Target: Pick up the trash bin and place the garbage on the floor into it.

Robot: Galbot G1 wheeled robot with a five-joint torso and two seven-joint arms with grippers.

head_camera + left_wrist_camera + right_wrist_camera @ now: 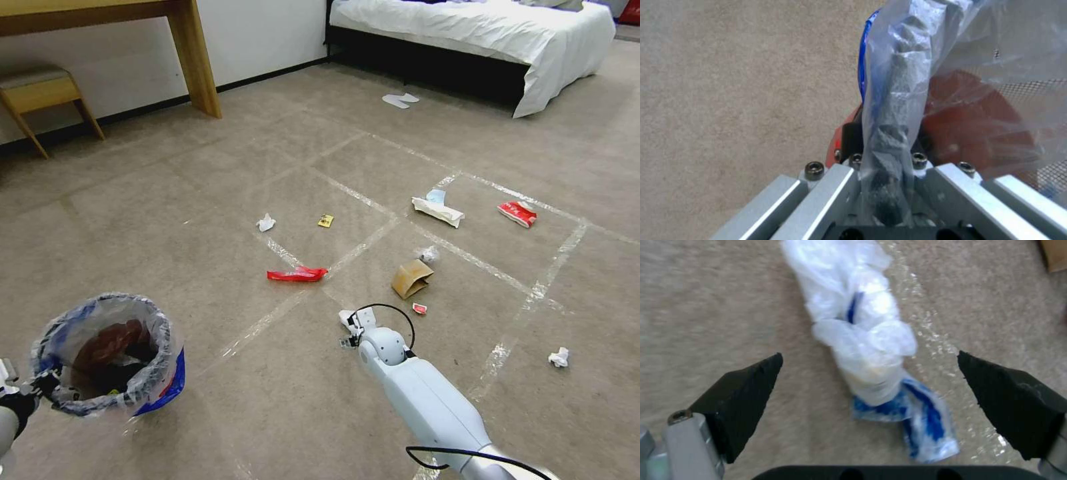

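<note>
Over twisted bag [867,350], R tool [869,373] agape

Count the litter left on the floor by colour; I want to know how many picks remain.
Red: 3 (strip, red packet, scrap)
White or clear: 5 (far tissue, near tissue, white packet, plastic wad, twisted bag)
Brown: 1 (paper bag)
Yellow: 1 (wrapper)
Blue: 1 (mask)
Total: 11

Bag-lined red trash bin [107,353] upright, lower left; garbage [297,274] scattered across the carpet.
</note>
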